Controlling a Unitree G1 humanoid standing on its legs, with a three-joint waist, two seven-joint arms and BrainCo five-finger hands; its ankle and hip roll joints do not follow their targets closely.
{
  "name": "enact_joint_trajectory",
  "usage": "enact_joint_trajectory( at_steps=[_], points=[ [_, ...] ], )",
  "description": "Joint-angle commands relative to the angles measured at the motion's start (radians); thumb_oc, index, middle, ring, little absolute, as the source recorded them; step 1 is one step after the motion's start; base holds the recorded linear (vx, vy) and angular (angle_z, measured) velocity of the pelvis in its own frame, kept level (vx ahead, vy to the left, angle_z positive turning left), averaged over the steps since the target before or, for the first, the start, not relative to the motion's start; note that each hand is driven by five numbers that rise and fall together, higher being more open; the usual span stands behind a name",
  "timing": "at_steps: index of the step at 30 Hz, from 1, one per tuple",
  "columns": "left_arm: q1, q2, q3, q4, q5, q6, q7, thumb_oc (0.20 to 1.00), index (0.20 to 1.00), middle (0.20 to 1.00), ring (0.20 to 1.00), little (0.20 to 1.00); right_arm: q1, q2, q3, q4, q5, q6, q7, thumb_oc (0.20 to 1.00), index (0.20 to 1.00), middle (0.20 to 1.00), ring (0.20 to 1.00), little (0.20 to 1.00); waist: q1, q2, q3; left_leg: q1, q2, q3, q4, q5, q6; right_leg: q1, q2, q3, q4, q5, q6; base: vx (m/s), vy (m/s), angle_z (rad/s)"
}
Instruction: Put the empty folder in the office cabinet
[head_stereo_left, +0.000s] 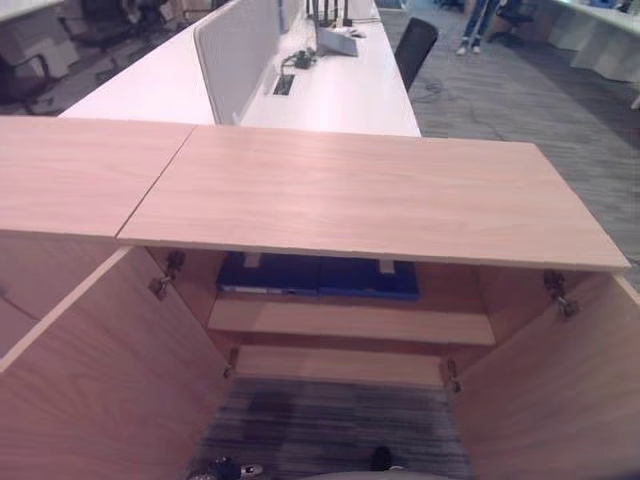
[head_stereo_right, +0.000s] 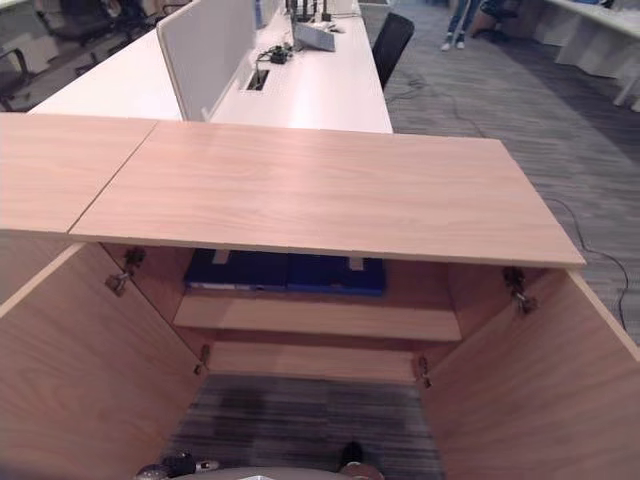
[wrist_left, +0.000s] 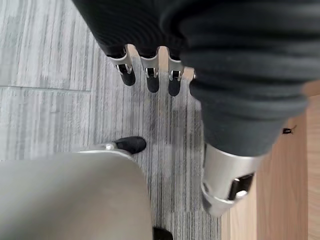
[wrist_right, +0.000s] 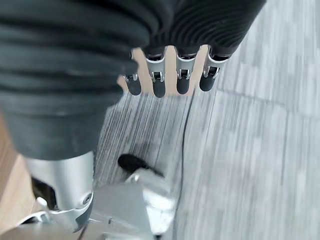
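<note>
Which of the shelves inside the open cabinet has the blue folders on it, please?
The upper shelf, just under the cabinet top, carries the blue folders; the lower shelf is bare.

Two folders (head_stereo_left: 318, 276) lay side by side on my open cabinet's (head_stereo_left: 370, 195) upper shelf (head_stereo_left: 350, 322). A desk (head_stereo_left: 340, 95) stood behind it.

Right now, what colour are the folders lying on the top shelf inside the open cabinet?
Dark blue folders, seen best in the left eye view.

- Left hand (wrist_left: 150, 75): silver fingers (wrist_left: 152, 76) with dark tips, under a black ribbed cover.
- Right hand (wrist_right: 170, 75): matching silver fingers (wrist_right: 159, 80), dark-tipped, with black ribbed cover.
</note>
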Motion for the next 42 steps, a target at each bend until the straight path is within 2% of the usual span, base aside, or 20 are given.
enact_joint_trajectory(
  at_steps=[1,5,8,11,15,17,19,21,22,25,26,28,31,32,35,37,38,39,41,42],
  points=[
    [-0.017,-0.002,0.007,0.051,0.090,-0.002,0.013,1.000,1.000,1.000,1.000,1.000,-0.070,0.007,-0.015,0.027,0.040,-0.011,-0.007,1.000,1.000,1.000,1.000,1.000,0.002,0.003,0.068,0.046,-0.053,-0.035,0.031,-0.123,0.045,-0.087,0.019,0.013,-0.031,0.078,0.073,-0.18,0.194,-0.25],
    [-0.004,0.011,0.028,0.071,0.129,0.000,0.015,1.000,1.000,1.000,1.000,1.000,-0.050,0.012,-0.043,-0.014,0.055,-0.017,-0.011,1.000,1.000,1.000,1.000,1.000,-0.006,0.005,0.099,0.086,-0.081,0.027,-0.030,-0.096,0.057,-0.114,-0.006,-0.011,-0.031,0.083,0.089,-0.16,0.166,-0.41],
    [0.006,0.017,0.051,0.085,0.132,0.001,0.012,1.000,1.000,1.000,1.000,1.000,-0.040,0.004,-0.090,-0.028,0.102,-0.029,-0.024,1.000,1.000,1.000,1.000,1.000,-0.017,0.016,0.122,0.085,-0.067,0.074,-0.040,-0.077,0.062,-0.126,-0.028,-0.050,0.014,0.052,0.090,-0.19,0.095,-0.78],
    [0.019,0.024,0.060,0.087,0.135,0.001,0.014,1.000,1.000,1.000,1.000,1.000,-0.013,-0.011,-0.159,0.010,0.152,-0.040,-0.033,1.000,1.000,1.000,1.000,1.000,-0.021,0.035,0.123,0.066,-0.045,0.094,-0.044,-0.069,0.067,-0.093,-0.068,-0.005,0.106,0.002,0.070,-0.15,0.034,-0.56],
    [0.029,0.044,0.077,0.105,0.137,0.005,0.016,1.000,1.000,1.000,1.000,1.000,0.013,-0.017,-0.222,0.048,0.183,-0.042,-0.038,1.000,1.000,1.000,1.000,1.000,-0.017,0.037,0.096,0.047,-0.029,0.117,-0.044,-0.066,0.070,-0.048,-0.113,0.037,0.158,-0.015,0.068,-0.07,-0.051,-0.21],
    [0.039,0.065,0.100,0.125,0.140,0.011,0.021,1.000,1.000,1.000,1.000,1.000,0.037,-0.014,-0.269,0.061,0.220,-0.046,-0.048,1.000,1.000,1.000,1.000,1.000,-0.005,0.022,0.057,0.021,-0.011,0.153,-0.044,-0.063,0.062,0.000,-0.164,0.012,0.141,0.008,0.086,0.00,-0.143,-0.23],
    [0.040,0.073,0.103,0.130,0.146,0.013,0.023,1.000,1.000,1.000,1.000,1.000,0.043,-0.011,-0.279,0.057,0.229,-0.048,-0.052,1.000,1.000,1.000,1.000,1.000,-0.004,0.014,0.046,0.015,-0.005,0.166,-0.044,-0.062,0.058,0.009,-0.180,0.002,0.129,0.027,0.095,0.04,-0.133,-0.54],
    [0.044,0.093,0.109,0.140,0.166,0.015,0.025,1.000,1.000,1.000,1.000,1.000,0.059,-0.004,-0.290,0.042,0.246,-0.051,-0.058,1.000,1.000,1.000,1.000,1.000,-0.004,-0.002,0.027,0.021,0.011,0.182,-0.044,-0.083,0.046,0.033,-0.198,0.003,0.097,0.059,0.129,0.05,-0.271,-0.90],
    [0.040,0.103,0.113,0.146,0.171,0.015,0.028,1.000,1.000,1.000,1.000,1.000,0.062,-0.004,-0.297,0.028,0.261,-0.058,-0.063,1.000,1.000,1.000,1.000,1.000,-0.010,-0.017,0.027,0.010,0.017,0.208,-0.044,-0.057,0.042,0.024,-0.211,0.000,0.073,0.095,0.124,0.03,-0.421,-0.77],
    [0.034,0.125,0.118,0.147,0.177,0.011,0.039,1.000,1.000,1.000,1.000,1.000,0.074,0.009,-0.303,-0.009,0.289,-0.066,-0.071,1.000,1.000,1.000,1.000,1.000,-0.022,-0.038,0.023,0.016,0.051,0.237,-0.042,-0.050,0.020,0.023,-0.217,0.028,0.035,0.132,0.137,-0.01,-0.321,-0.51],
    [0.029,0.148,0.122,0.148,0.179,0.008,0.043,1.000,1.000,1.000,1.000,1.000,0.090,0.017,-0.306,-0.014,0.292,-0.067,-0.074,1.000,1.000,1.000,1.000,1.000,-0.032,-0.057,0.020,0.026,0.081,0.252,-0.044,-0.040,-0.004,0.028,-0.188,0.062,0.003,0.123,0.141,0.09,-0.451,-0.42],
    [0.027,0.168,0.135,0.154,0.171,0.003,0.044,1.000,1.000,1.000,1.000,1.000,0.094,0.024,-0.304,-0.012,0.296,-0.069,-0.076,1.000,1.000,1.000,1.000,1.000,-0.035,-0.071,0.011,0.032,0.115,0.267,-0.039,-0.025,-0.033,0.048,-0.155,0.065,-0.041,0.093,0.151,0.13,-0.437,-0.30],
    [0.036,0.174,0.150,0.156,0.158,0.003,0.042,1.000,1.000,1.000,1.000,1.000,0.102,0.027,-0.302,-0.003,0.303,-0.069,-0.071,1.000,1.000,1.000,1.000,1.000,-0.039,-0.076,0.004,0.046,0.168,0.286,-0.038,-0.006,-0.065,0.060,-0.103,0.068,-0.066,0.054,0.139,0.09,-0.297,-0.31],
    [0.042,0.169,0.169,0.161,0.129,0.001,0.039,1.000,1.000,1.000,1.000,1.000,0.096,0.019,-0.295,0.008,0.315,-0.074,-0.073,1.000,1.000,1.000,1.000,1.000,-0.047,-0.068,-0.003,0.051,0.222,0.311,-0.034,0.019,-0.090,0.058,-0.053,0.072,-0.074,0.023,0.122,0.14,-0.510,-0.44],
    [0.041,0.148,0.174,0.168,0.107,0.005,0.033,1.000,1.000,1.000,1.000,1.000,0.092,0.006,-0.286,0.011,0.333,-0.087,-0.082,1.000,1.000,1.000,1.000,1.000,-0.073,-0.036,-0.011,0.071,0.309,0.332,-0.032,0.042,-0.129,0.063,0.040,0.089,-0.071,-0.047,0.094,0.18,-0.364,-0.45],
    [0.050,0.141,0.173,0.165,0.109,-0.003,0.036,1.000,1.000,1.000,1.000,1.000,0.089,-0.001,-0.281,0.013,0.342,-0.090,-0.085,1.000,1.000,1.000,1.000,1.000,-0.080,-0.030,-0.011,0.074,0.334,0.339,-0.028,0.055,-0.137,0.062,0.065,0.093,-0.070,-0.060,0.082,0.08,-0.280,-0.39],
    [0.032,0.107,0.160,0.152,0.097,0.007,0.039,1.000,1.000,1.000,1.000,1.000,0.093,-0.004,-0.262,0.001,0.340,-0.095,-0.088,1.000,1.000,1.000,1.000,1.000,-0.099,-0.019,-0.017,0.086,0.383,0.362,-0.015,0.074,-0.146,0.069,0.115,0.103,-0.073,-0.085,0.059,0.12,-0.323,-0.34],
    [0.027,0.099,0.155,0.144,0.090,0.008,0.037,1.000,1.000,1.000,1.000,1.000,0.096,-0.006,-0.257,0.000,0.338,-0.097,-0.086,1.000,1.000,1.000,1.000,1.000,-0.105,-0.016,-0.021,0.093,0.399,0.371,-0.005,0.077,-0.148,0.073,0.133,0.106,-0.074,-0.095,0.049,0.16,-0.396,-0.35],
    [0.021,0.078,0.143,0.121,0.065,0.003,0.025,1.000,1.000,1.000,1.000,1.000,0.096,-0.024,-0.258,-0.002,0.335,-0.094,-0.088,1.000,1.000,1.000,1.000,1.000,-0.113,-0.012,-0.015,0.085,0.421,0.367,0.064,0.066,-0.140,0.086,0.161,0.117,-0.072,-0.113,0.026,0.09,-0.239,-0.46],
    [0.014,0.069,0.136,0.110,0.055,-0.003,0.025,1.000,1.000,1.000,1.000,1.000,0.084,-0.036,-0.256,-0.006,0.336,-0.095,-0.092,1.000,1.000,1.000,1.000,1.000,-0.106,-0.012,-0.004,0.070,0.415,0.329,0.114,0.069,-0.131,0.087,0.172,0.132,-0.071,-0.119,0.016,-0.01,-0.187,-0.59]
  ],
)
